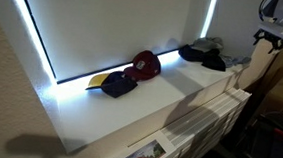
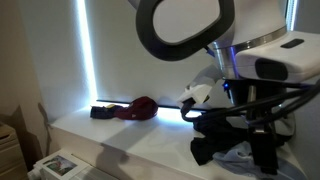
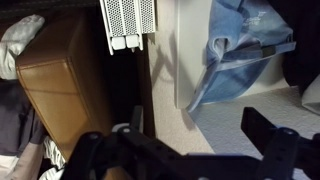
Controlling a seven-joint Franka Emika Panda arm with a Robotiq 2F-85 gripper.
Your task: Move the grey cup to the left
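Jaws wide apart and holding nothing, the gripper (image 3: 185, 150) hangs off the end of the white ledge (image 1: 150, 100). Ahead, the grey cap (image 3: 245, 45) lies on that ledge against the black cap (image 1: 207, 60). Best to centre over the crown, then drop straight. Its long axis looks diagonal in the wrist view; where the brim points is unclear.

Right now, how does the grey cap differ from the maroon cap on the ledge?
Colour: the grey cap is pale grey-blue; the maroon cap is dark red.
Place: the grey cap lies at the end of the ledge nearest the gripper, against a black cap; the maroon cap sits mid-ledge beside a dark cap.
Shared: both are caps resting on the white ledge, and neither is held.
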